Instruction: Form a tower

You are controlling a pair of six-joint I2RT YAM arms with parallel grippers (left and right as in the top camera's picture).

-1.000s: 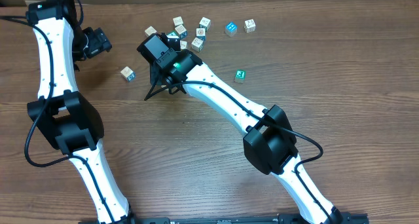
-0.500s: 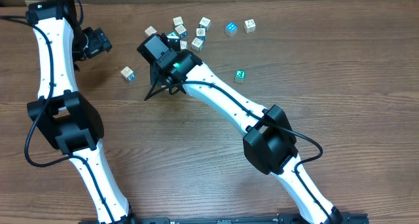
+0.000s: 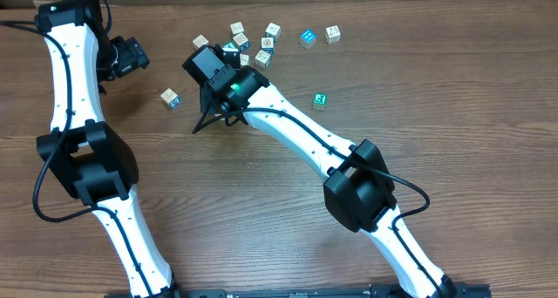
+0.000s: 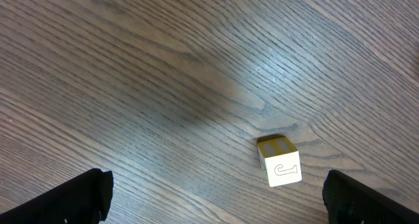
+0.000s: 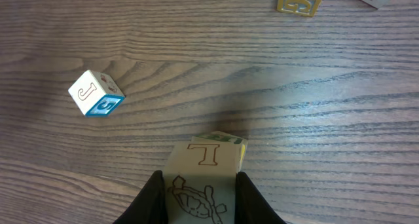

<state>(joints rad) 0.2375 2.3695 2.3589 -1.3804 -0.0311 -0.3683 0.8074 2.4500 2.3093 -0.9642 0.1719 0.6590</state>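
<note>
My right gripper [image 5: 198,188] is shut on a pale wooden cube [image 5: 203,178] with a T on one face and a turtle drawing on another. Just behind and under it peeks a green and yellow edge of another cube [image 5: 228,140]; I cannot tell whether the two touch. In the overhead view the right wrist [image 3: 218,76] hides both. The left gripper [image 4: 222,204] is open above the bare table, and a loose cube [image 4: 280,162] with a J lies between its fingers [image 4: 78,194], nearer the right one. This same J cube [image 3: 170,98] [image 5: 96,93] sits left of the right wrist.
Several loose alphabet cubes lie scattered at the back of the table, among them pale ones [image 3: 236,28] [image 3: 332,34] and a blue-faced one [image 3: 307,38]. A green-faced cube [image 3: 320,100] lies alone right of the right arm. A yellow cube [image 5: 301,0] sits beyond the held cube.
</note>
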